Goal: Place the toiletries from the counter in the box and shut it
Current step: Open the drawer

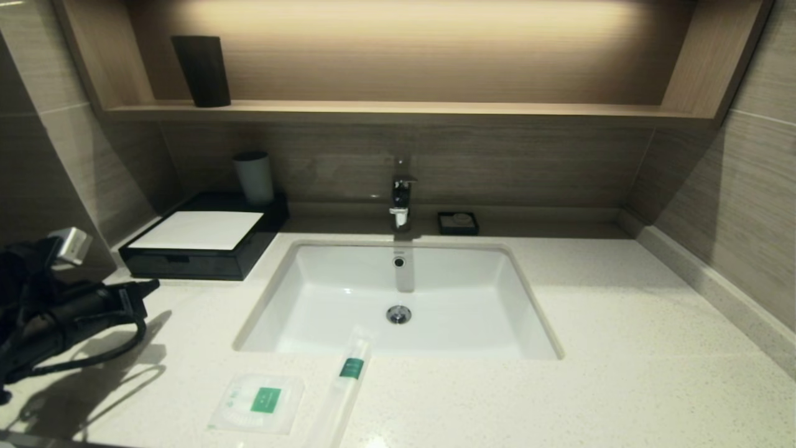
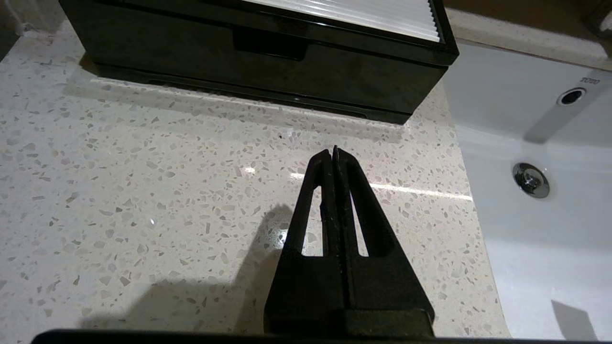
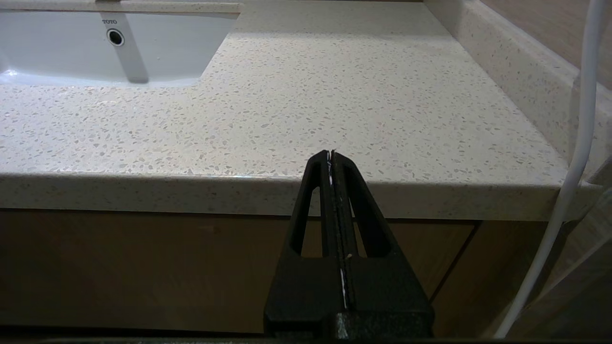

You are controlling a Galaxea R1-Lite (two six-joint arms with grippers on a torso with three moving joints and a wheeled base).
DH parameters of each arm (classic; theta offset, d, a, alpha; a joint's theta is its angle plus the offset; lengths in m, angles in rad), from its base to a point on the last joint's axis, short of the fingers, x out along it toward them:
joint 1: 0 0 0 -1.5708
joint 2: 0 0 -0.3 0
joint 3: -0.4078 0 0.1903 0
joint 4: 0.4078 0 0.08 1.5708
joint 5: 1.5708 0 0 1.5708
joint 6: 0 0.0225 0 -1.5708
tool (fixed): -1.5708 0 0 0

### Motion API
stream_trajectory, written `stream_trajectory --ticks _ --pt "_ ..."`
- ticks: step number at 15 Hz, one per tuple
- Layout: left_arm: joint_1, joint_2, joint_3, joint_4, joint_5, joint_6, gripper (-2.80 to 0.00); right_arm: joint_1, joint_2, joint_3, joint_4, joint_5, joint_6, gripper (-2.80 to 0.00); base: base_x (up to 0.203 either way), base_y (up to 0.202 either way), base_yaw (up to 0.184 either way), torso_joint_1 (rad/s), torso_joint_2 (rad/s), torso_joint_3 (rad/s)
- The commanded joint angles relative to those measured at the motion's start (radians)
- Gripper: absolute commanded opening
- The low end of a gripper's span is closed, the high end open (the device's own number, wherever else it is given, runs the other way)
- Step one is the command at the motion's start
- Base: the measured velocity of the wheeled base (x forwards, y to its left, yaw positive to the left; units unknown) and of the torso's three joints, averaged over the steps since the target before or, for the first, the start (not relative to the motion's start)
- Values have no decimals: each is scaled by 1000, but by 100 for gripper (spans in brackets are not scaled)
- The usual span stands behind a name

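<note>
A cream-white speckled stone tabletop (image 1: 622,348) fills the lower half of the head view, with a white rectangular basin (image 1: 323,298) sunk into its middle and a chrome tap (image 1: 401,199) standing behind it at the centre of the frame. Grey-brown wood-grain panels line the back and side walls, and a lit wooden wall shelf (image 1: 398,111) runs across the top of the frame, carrying a dark cup (image 1: 202,70) at upper left. The black box (image 1: 186,261) with its white top panel sits at centre left, closed, just beside the basin's far left corner; a pale cup (image 1: 254,177) stands on its back end. A small black soap dish (image 1: 458,223) lies just right of the tap. At the bottom of the frame, left of centre, the flat square packet (image 1: 258,403) lies on the stone, and the long slim packet (image 1: 345,389) lies just beside it on its right, its top end reaching the basin's near rim. The left gripper (image 2: 333,152) hangs over the stone at the left edge of the head view, near the box's drawer front, its fingers pressed together and empty. The right gripper (image 3: 331,154) is above the tabletop's front edge, the wooden cabinet front (image 3: 143,267) showing below, fingers together and empty; a white cable (image 3: 569,181) hangs at the right of that frame.
</note>
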Motion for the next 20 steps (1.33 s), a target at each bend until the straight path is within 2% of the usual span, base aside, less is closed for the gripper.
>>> stream_trajectory --ticks 1,9,12,16,20 --pt "11 3 -5 0 -20 -1 -280 0 0 0 1 0 1 -280 0 0 0 0 0 0" --pt "8 38 -8 7 -16 6 -280 0 0 0 0 0 -1 -280 0 0 0 0 0 0" --pt "-24 37 -8 3 -5 11 -280 0 0 0 0 0 0 -280 0 0 0 0 0 0" --pt "-105 16 8 -6 98 16 -280 0 -1 0 0 0 0 -280 0 0 0 0 0 0" --pt "-146 -34 46 -29 112 15 -280 0 0 0 0 0 1 -280 0 0 0 0 0 0"
